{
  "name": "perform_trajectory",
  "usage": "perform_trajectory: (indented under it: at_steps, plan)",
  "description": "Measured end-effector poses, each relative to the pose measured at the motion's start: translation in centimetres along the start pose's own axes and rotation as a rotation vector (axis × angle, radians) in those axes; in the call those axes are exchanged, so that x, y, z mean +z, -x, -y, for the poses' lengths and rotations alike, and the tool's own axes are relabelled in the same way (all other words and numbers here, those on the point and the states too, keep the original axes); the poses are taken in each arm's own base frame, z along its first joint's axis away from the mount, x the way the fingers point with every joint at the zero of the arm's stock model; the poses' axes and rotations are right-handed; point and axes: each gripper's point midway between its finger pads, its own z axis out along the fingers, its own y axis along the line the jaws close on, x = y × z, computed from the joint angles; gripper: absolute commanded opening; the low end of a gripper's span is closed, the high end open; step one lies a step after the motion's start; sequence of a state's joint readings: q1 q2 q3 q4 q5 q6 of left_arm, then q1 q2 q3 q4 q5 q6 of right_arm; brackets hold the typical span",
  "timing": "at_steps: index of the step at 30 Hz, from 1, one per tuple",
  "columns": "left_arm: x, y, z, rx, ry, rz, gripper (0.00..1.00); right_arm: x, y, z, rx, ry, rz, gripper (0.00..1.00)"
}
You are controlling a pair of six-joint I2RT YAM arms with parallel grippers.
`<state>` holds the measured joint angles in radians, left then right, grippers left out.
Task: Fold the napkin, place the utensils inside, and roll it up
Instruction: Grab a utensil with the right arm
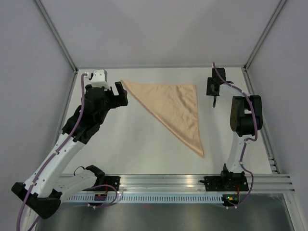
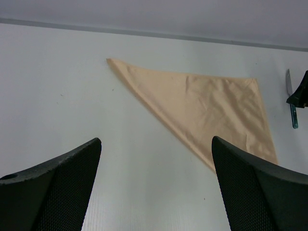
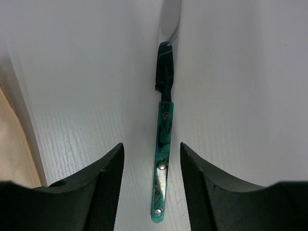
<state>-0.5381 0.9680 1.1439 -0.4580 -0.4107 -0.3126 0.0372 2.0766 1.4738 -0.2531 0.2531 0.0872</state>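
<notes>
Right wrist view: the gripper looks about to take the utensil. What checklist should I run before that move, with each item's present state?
1. Napkin folded into a triangle and lying flat: ok.
2. Green-handled utensil lined up between the fingers of the right gripper: ok.
3. Right gripper open, with a gap on both sides of the handle: ok.
4. Right gripper low enough to close on the handle: cannot tell.
5. Left gripper open and apart from the napkin: ok.
6. Other utensils located: not ok, only one shows in any view.
</notes>
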Motion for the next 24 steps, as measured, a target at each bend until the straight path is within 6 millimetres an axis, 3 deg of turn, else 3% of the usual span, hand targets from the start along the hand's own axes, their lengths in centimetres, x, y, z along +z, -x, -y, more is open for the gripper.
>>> perform_trajectory:
  at_steps: [8, 16, 24]
  plan:
    - [-0.1, 0.0, 0.1, -0.002, -0.01, 0.002, 1.0, 0.5, -0.6, 1.8, 0.06, -0.013, -0.03, 0.45]
    - [-0.1, -0.1, 0.3, -0.002, -0.021, -0.001, 1.0, 1.7, -2.0, 3.0, 0.086, -0.003, -0.073, 0.45]
    - [-0.1, 0.1, 0.3, -0.006, -0.02, 0.005, 1.0, 2.0, -2.0, 2.7, 0.081, 0.023, -0.069, 0.13]
